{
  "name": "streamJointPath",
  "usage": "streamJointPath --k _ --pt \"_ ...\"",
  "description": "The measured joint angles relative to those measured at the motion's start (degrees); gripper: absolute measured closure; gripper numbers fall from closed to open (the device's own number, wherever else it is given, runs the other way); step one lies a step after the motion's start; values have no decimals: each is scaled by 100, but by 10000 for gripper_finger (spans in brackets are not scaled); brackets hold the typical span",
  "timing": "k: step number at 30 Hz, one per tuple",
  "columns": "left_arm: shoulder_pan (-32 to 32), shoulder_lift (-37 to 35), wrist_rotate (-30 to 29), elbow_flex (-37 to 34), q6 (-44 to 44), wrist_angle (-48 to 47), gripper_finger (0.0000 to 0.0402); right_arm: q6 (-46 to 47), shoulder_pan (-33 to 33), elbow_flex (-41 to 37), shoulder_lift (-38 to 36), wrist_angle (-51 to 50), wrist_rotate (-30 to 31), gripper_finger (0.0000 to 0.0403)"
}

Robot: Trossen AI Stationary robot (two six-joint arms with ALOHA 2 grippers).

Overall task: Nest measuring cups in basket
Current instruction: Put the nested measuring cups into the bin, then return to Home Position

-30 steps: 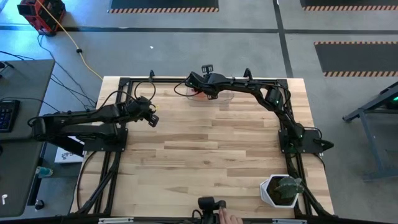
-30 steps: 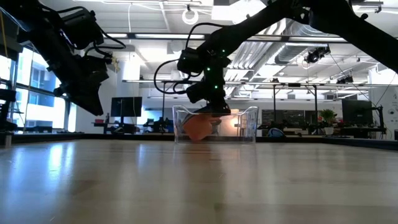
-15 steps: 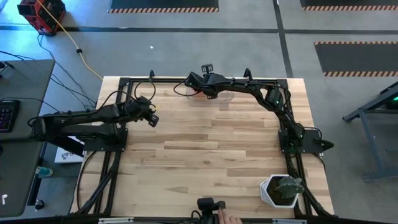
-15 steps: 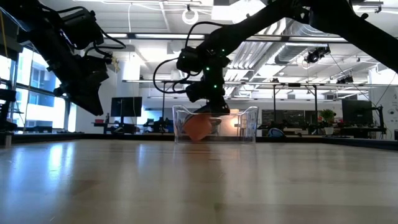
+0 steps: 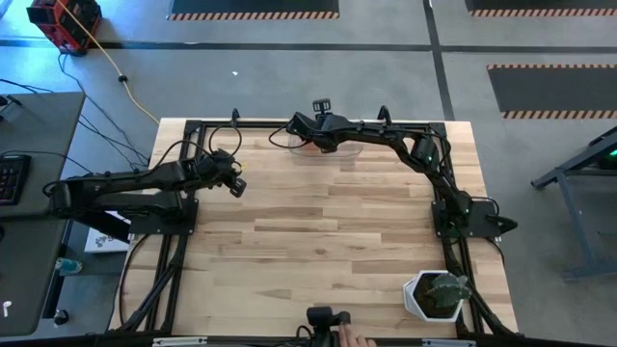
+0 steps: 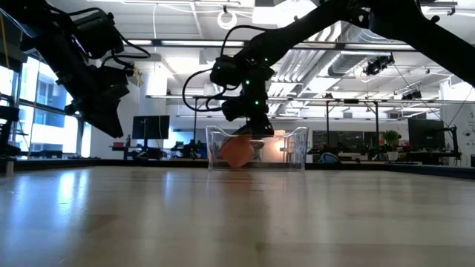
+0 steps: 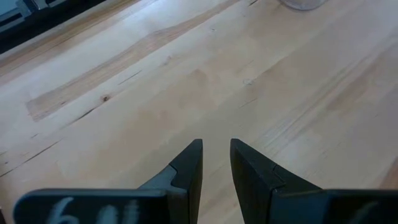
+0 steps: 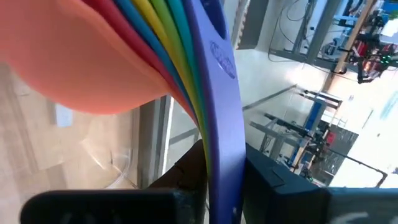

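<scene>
The measuring cups (image 8: 93,56) sit nested in one stack, the orange-red bowl outermost, with yellow, green and blue handles fanned beside it. My right gripper (image 5: 323,145) is shut on the stack at the table's far edge, over the clear basket (image 6: 293,152). In the low view the orange-red cup (image 6: 236,153) shows low inside the basket walls. My left gripper (image 7: 216,155) hangs above bare wood near the table's left edge (image 5: 236,186), open by a narrow gap with nothing in it. My right gripper pinches the stacked flat handles (image 8: 219,155) between its two fingers (image 8: 186,171), the purple handle outermost. It slants down into the basket from the table's right. The bowls hang beyond the fingertips, tilted, inside the basket; I cannot tell whether they touch its floor.
A white pot with a green plant (image 5: 436,294) stands at the near right corner. A person's hand (image 5: 359,338) shows by a camera mount at the near edge. Black frame rails run along the table's sides. The table's middle is bare wood (image 5: 318,231).
</scene>
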Motion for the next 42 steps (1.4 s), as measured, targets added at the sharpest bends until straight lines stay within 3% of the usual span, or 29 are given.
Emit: streamJointPath --k 9,20,34,42 --pt "0 0 43 0 0 -1 328 -46 15 0 0 -53 -257 338" --pt "0 0 42 0 0 -1 328 238 30 0 1 -273 -209 283" --pt "0 0 42 2 4 -21 328 340 239 2 0 -658 27 281" --pt "2 1 42 2 9 -25 328 559 315 2 0 -835 -309 281"
